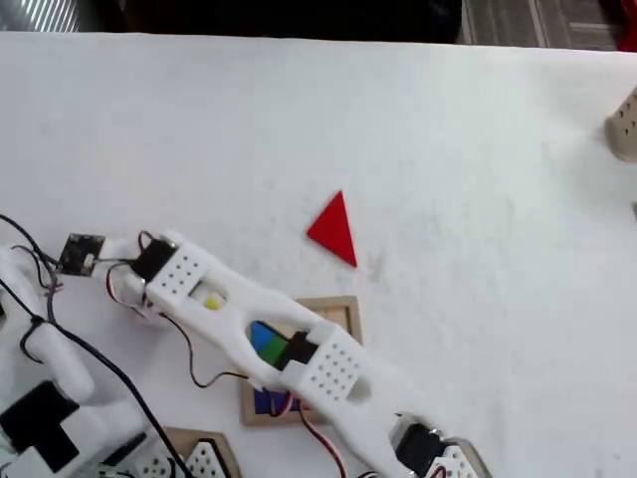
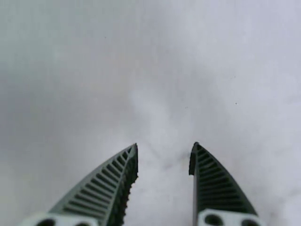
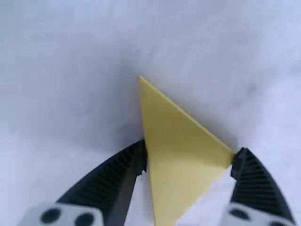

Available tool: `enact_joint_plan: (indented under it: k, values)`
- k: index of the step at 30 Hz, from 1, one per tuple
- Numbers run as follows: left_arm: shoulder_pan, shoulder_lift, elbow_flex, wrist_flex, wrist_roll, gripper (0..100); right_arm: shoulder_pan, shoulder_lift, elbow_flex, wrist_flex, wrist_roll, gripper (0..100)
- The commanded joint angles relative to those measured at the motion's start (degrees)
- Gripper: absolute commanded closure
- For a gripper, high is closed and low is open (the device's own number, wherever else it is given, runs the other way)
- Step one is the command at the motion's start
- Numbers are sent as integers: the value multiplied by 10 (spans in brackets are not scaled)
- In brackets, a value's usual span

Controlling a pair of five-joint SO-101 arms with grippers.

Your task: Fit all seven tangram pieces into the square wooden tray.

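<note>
The fingers (image 3: 124, 167) of the right gripper (image 3: 188, 157) are clamping a yellow triangle (image 3: 181, 141) by two opposite edges over the white table (image 3: 70, 56). In the high view this triangle (image 1: 209, 297) is sitting just left of the square wooden tray (image 1: 345, 311), under the right arm (image 1: 299, 354) that is stretching across the tray. The left gripper (image 2: 164, 150) is hanging with its fingers (image 2: 115, 188) spread, gripping nothing. A blue piece (image 1: 261, 334) and a green piece (image 1: 272, 351) are lying inside the tray. A red triangle (image 1: 333, 229) is lying just beyond the tray, apart from it.
</note>
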Motion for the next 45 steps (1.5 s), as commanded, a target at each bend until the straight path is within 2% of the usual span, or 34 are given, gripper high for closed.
enact_joint_plan:
  k: [1, 14, 20, 25, 30, 45]
  values:
    - [9, 37, -67, 25, 7, 812, -4, -6, -18, 9, 12, 827]
    - [9, 47, -74, 33, 7, 812, 7, -6, -17, 13, 9, 844]
    - [9, 47, -74, 33, 7, 812, 56, -16, -24, 43, 8, 846]
    - [15, 47, -73, 33, 7, 812, 83, -38, -50, 80, -4, 915]
    - [16, 47, -72, 33, 7, 812, 124, -57, -60, 87, -62, 914]
    - [17, 47, -72, 33, 7, 812, 235, -182, -60, 159, -65, 915]
